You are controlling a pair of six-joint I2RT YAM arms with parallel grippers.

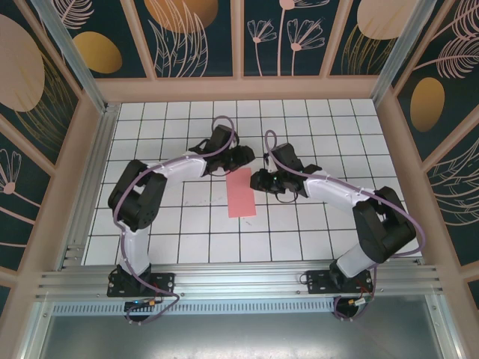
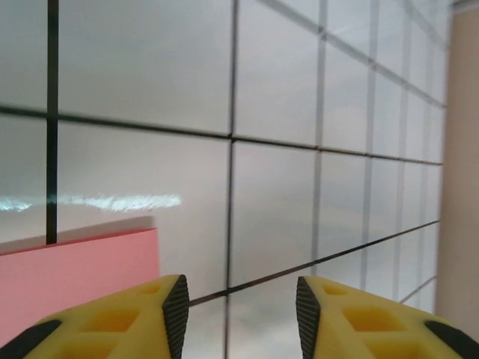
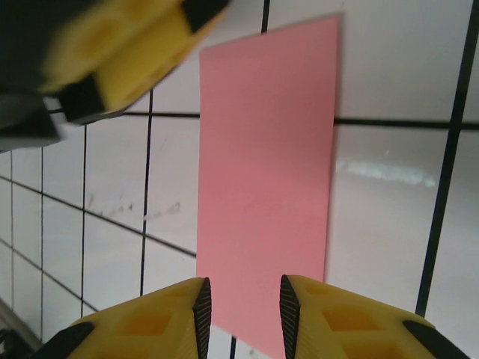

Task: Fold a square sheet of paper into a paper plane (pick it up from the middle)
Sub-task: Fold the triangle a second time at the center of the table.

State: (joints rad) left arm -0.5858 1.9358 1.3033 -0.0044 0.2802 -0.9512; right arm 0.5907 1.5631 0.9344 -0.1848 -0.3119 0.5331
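1. The left gripper is released. Its yellow jaws stand moderately apart with bare table showing through the gap, and they hold nothing.
2. The left gripper hangs low over the far end of the sheet of paper. From its wrist camera, a corner of the sheet lies just beside its left finger.
3. The right gripper is also released. Its jaws are parted by a narrower gap and grip nothing, and the sheet's edge shows below that gap.
4. Count: one sheet of salmon-pink paper, two arms, two grippers.
5. The sheet lies flat on the white tiled table as a narrow rectangle, at the middle of the table between the two grippers.
6. One of the left gripper's fingers appears beyond the far end of the sheet in the right wrist view.
7. Surroundings: patterned wall panels enclose the table, and a metal rail carries both arm bases.
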